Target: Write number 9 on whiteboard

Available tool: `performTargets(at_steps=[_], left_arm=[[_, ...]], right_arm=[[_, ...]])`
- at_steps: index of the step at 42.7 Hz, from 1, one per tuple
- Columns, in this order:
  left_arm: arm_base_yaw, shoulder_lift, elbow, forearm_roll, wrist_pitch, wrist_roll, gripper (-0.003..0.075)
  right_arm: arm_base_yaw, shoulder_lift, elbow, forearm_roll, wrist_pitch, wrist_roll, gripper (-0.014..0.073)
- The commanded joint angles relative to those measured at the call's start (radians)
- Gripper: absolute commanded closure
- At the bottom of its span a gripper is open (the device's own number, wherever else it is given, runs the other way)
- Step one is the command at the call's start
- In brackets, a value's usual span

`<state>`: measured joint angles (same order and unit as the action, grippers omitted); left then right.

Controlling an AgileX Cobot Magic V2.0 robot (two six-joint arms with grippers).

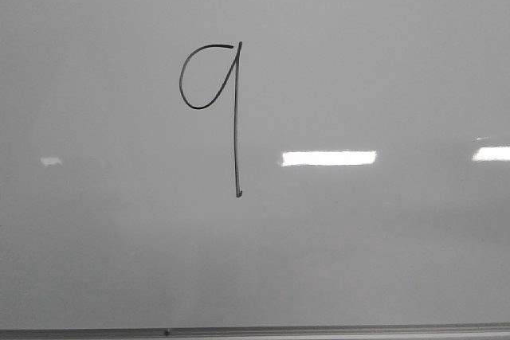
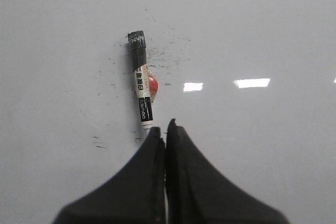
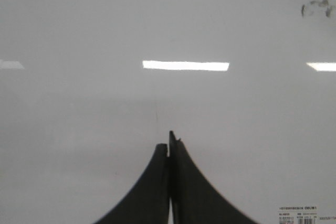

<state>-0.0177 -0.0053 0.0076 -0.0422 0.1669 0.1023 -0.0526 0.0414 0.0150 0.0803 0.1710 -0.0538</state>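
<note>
Glossy pale grey fills the front view: the whiteboard [image 1: 382, 53], with bright rectangular light reflections across its middle and a thin grey metal frame edge along the bottom. On it stands the number 9 [image 1: 236, 117], drawn in thin black line, its oval loop at upper left joined to a long straight stem that runs down, left of the central reflection. Neither arm shows here.

From the left wrist view, the left claw [image 2: 165, 132] has its dark fingers pressed together with nothing between them. Just beyond the tips a marker [image 2: 140, 80] lies on the board, dark cap pointing away, white label toward the fingers, something red tucked beside it, amid faint black smudges [image 2: 163, 61].

Seen from the right wrist, the right claw [image 3: 171, 148] is likewise pressed together and holds nothing, above bare board. A few dark marks [image 3: 315, 1] sit at one corner and a small printed label [image 3: 304, 216] at another.
</note>
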Motion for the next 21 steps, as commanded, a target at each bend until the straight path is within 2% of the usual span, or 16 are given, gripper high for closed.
performTargets(at_steps=[1, 21], left_arm=[[0.0, -0.021, 0.001, -0.007, -0.09, -0.012, 0.0739], [0.0, -0.019, 0.001, -0.007, -0.09, -0.012, 0.0739]], right_arm=[[-0.018, -0.05, 0.009, -0.017, -0.043, 0.024, 0.0664], [-0.018, -0.07, 0.009, -0.064, -0.021, 0.024, 0.0664]])
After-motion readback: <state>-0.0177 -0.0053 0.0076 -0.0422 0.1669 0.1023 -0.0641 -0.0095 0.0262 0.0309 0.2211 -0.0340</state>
